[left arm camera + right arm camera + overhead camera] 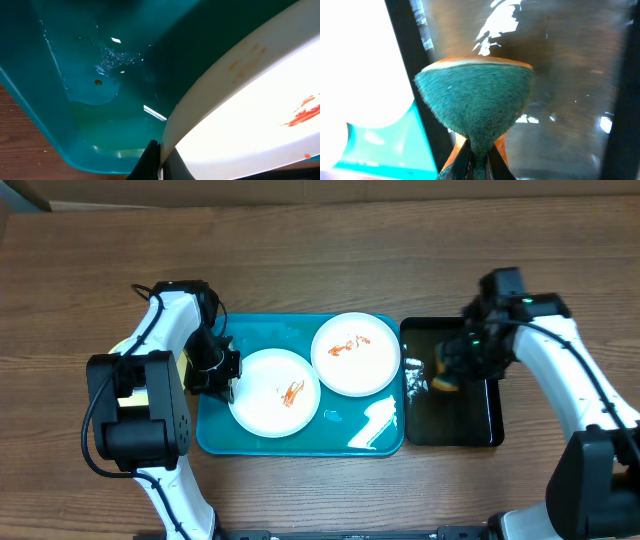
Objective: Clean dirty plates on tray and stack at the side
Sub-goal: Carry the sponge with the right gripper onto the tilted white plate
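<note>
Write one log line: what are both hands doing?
left gripper: pinching rim of near plate | right gripper: holding sponge at black tray | far plate: smeared, on teal tray

A narrow black tray (pixel 472 420) lies on the right side of a dark wood-grain desk (pixel 320 260), its glossy floor wet and streaked with white reflections. Over the tray's left part hangs a sponge (pixel 443 376), clear of the floor as far as the close view shows. There the sponge (pixel 475 100) is pinched at its base, its green scouring face fanned out over an orange body.
</note>
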